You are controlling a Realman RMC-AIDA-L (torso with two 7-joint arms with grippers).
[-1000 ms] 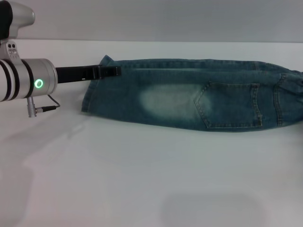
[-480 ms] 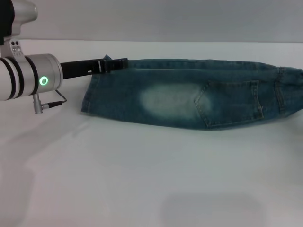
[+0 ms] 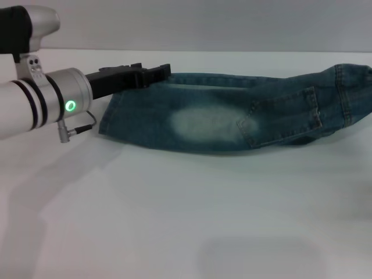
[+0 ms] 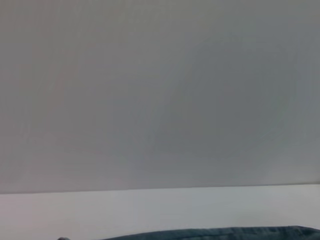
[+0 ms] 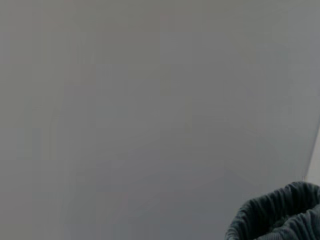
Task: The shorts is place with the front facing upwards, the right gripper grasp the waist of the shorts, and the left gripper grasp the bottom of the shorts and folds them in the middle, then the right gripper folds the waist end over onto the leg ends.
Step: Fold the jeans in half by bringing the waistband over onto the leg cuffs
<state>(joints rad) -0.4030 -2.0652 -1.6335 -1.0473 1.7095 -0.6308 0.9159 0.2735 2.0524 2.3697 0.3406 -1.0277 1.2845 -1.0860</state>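
Observation:
The blue denim shorts lie folded lengthwise on the white table, with a pale faded patch on the upper leg. The bottom of the shorts, the straight leg ends, rests flat at the left. My left gripper, on the wrist with the green ring, hovers at the far edge of the shorts just past the hem corner. The waist of the shorts is raised off the table at the right edge. Its puckered band shows close in the right wrist view. The right gripper is out of view.
A grey wall stands behind the table's far edge. A thin strip of denim shows low in the left wrist view, with white table beyond it.
The waist end has risen off the table and drawn in to the left, wrinkling the pocket area. My left arm has moved right along the far edge and upward.

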